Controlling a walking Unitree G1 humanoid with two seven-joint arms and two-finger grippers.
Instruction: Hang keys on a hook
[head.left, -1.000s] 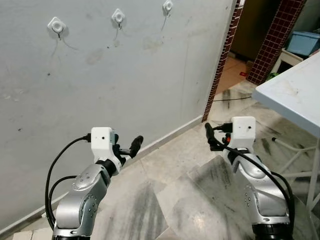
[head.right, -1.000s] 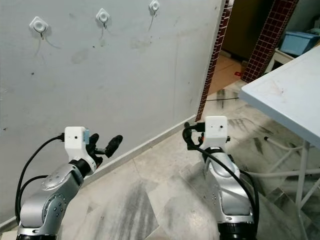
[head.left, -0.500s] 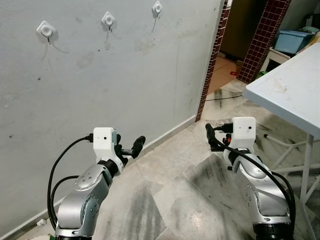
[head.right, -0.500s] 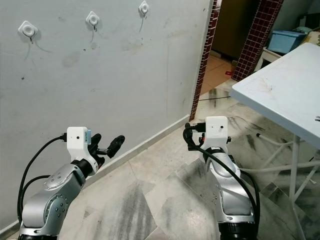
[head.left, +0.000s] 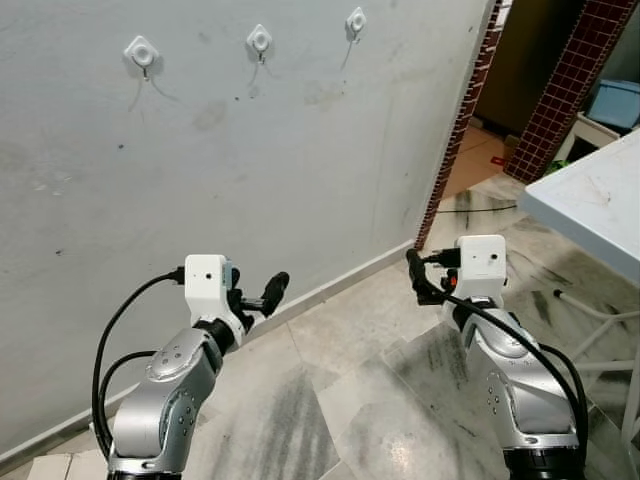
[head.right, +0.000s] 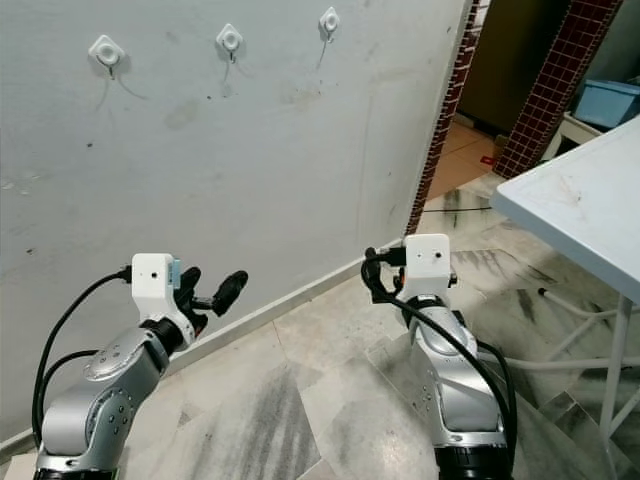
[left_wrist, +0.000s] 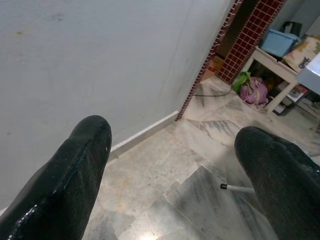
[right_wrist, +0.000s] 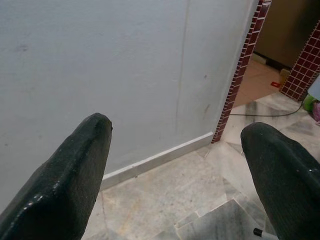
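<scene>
Both my left gripper (head.left: 262, 296) and right gripper (head.left: 420, 277) are spread wide, holding nothing; no keys anywhere I can see. The white square wall hooks (head.left: 259, 40) sit high above; reaching empty-handed would accomplish nothing

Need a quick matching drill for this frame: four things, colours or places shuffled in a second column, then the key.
Things:
1. hooks
2. table
3. pillar
4. bag

Descriptions:
A. purple, on the floor by a small table
B. dark red tiles, beside the doorway
C. white, in a row high on the wall
D. pale top, to the robot's right

Pairs: 1-C, 2-D, 3-B, 4-A
</scene>
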